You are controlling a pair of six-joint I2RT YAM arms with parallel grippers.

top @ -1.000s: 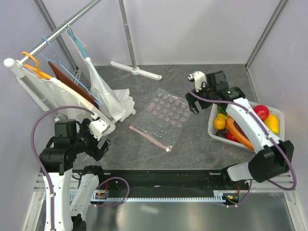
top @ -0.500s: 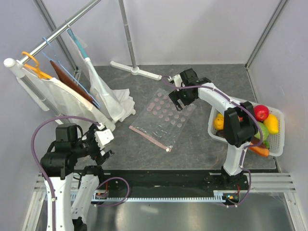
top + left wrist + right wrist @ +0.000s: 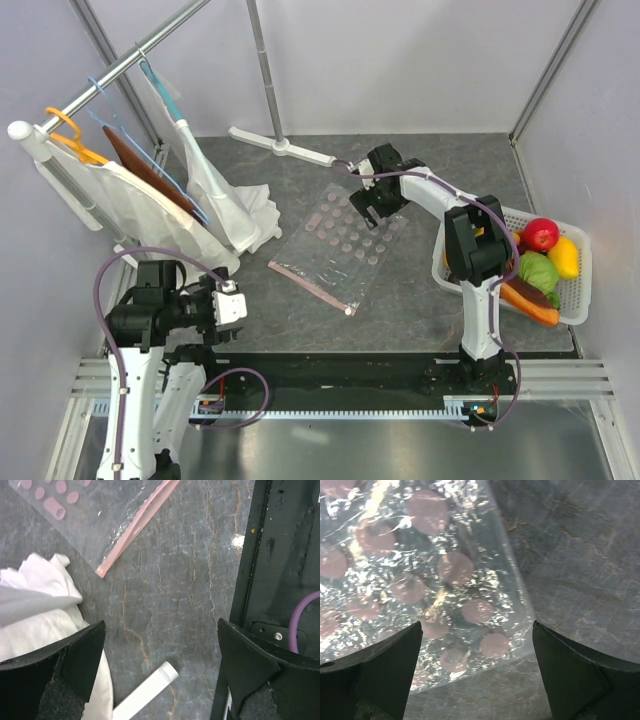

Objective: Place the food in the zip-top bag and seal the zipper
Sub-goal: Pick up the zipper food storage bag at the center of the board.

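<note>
The zip-top bag point(image 3: 335, 248) lies flat on the grey, veined worktop point(image 3: 420, 300) between the two arms. Its pink-red zipper point(image 3: 308, 287) runs along the near edge, with the small white slider point(image 3: 348, 311) at the right end. As far as I can see the bag is empty. The food sits off to the right in a white slatted basket point(image 3: 441, 268): a red apple point(image 3: 540, 233), a yellow lemon point(image 3: 565, 255), a green cabbage point(image 3: 537, 272) and a long orange piece point(image 3: 530, 302).

The right gripper point(image 3: 373, 205) reaches across to the bag's far corner, fingers spread wide over the dotted film. I'd guess it means to pin or pinch that corner so the slippery sheet can't slide, but I can't tell whether it touches.

The left gripper point(image 3: 228, 305) hangs high near its own base, also spread and holding nothing, beside the white cloth point(image 3: 40, 595). The zipper's left end is near, so it looks placed to take the mouth edge.

The bag is thin, glossy and crinkled, and will likely buckle. The toys look hard, smooth and rounded, so they may roll.
</note>
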